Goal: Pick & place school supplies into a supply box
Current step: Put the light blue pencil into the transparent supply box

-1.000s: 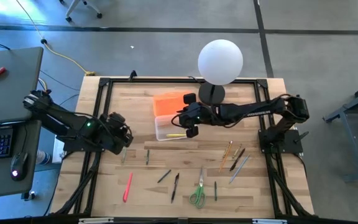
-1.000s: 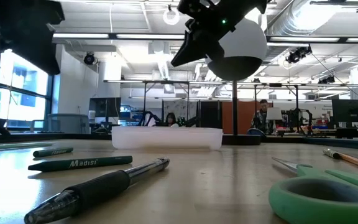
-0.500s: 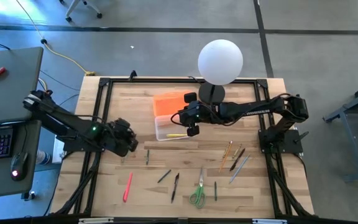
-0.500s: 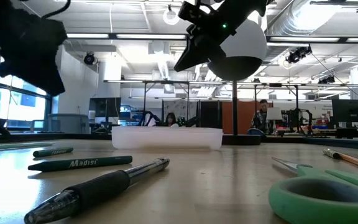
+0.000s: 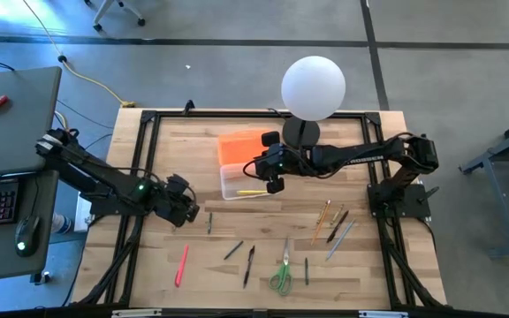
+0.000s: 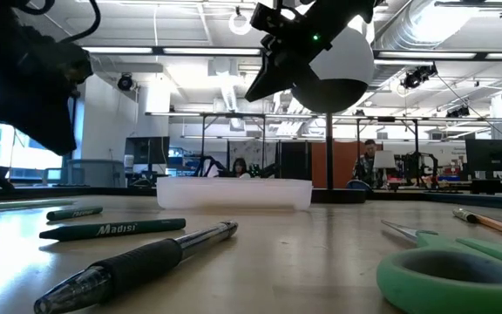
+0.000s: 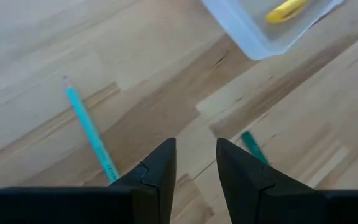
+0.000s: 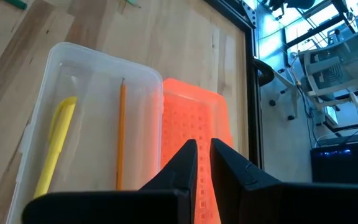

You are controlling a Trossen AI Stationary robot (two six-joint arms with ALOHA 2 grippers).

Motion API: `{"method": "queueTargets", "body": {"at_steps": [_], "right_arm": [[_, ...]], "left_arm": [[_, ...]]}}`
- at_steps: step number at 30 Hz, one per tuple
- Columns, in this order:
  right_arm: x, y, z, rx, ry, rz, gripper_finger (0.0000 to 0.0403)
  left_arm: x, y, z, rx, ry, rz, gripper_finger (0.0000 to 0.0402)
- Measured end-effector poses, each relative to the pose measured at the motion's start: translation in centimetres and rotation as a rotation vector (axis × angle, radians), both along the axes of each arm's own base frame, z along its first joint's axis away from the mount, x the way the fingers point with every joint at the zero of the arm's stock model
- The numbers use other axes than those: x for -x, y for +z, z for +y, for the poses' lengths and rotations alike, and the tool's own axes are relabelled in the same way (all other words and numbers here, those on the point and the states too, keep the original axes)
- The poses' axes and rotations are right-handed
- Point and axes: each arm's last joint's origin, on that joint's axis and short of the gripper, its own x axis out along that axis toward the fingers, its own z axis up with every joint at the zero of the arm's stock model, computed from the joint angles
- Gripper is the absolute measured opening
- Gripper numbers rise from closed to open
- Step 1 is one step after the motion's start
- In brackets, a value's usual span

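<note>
The clear supply box (image 5: 244,184) stands open at the table's middle, its orange lid (image 5: 241,146) on the far side. A yellow pen (image 8: 55,146) and an orange pencil (image 8: 121,137) lie in it. My right gripper (image 5: 274,184) hovers over the box's right end, nearly shut and holding nothing. My left gripper (image 5: 189,213) hangs open, low over bare wood at the left. A teal pencil (image 7: 92,140) lies on one side of it and a green pencil (image 5: 208,223) on the other. Green-handled scissors (image 5: 281,276), a pink marker (image 5: 182,263) and more pens and pencils (image 5: 334,225) lie along the near half.
A white globe lamp (image 5: 313,88) on a dark base stands at the far edge, just behind my right arm. A black frame (image 5: 148,124) rims the table. In the low view, a green pencil (image 6: 111,229) and a black pen (image 6: 138,262) lie in front of the box.
My left gripper has come down toward the tabletop and shifted toward the table's right and near edges, nearing the green pencils at the left, and it has tipped as it went. My right arm has kept still over the box.
</note>
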Motion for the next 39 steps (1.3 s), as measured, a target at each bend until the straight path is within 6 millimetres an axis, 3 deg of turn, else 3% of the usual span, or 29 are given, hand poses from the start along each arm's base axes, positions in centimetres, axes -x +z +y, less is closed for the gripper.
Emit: {"method": "queueTargets", "body": {"at_steps": [6,13,17,25,32,39], "right_arm": [[0.0,0.0,0.0,0.004,0.002,0.006,0.0025],[0.1,-0.1,0.0,0.001,0.0,0.011,0.0019],[0.2,-0.2,0.0,-0.001,-0.001,0.028,0.002],[0.4,-0.5,0.0,-0.006,-0.004,0.063,0.0017],[0.4,-0.5,0.0,-0.024,-0.018,0.053,0.0018],[0.4,-0.4,0.0,-0.024,-0.018,0.05,0.0018]], "left_arm": [[-0.3,0.3,-0.2,0.013,-0.019,-0.016,0.0145],[-0.6,4.1,-0.2,-0.07,-0.094,-0.014,0.0145],[0.0,5.1,-0.5,-0.137,-0.1,0.006,0.0145],[2.4,3.6,-1.5,-0.174,0.053,-0.026,0.0145],[3.0,1.7,-2.3,-0.132,0.041,-0.061,0.0145],[3.5,-0.7,-1.9,-0.101,0.071,-0.015,0.0145]]}}
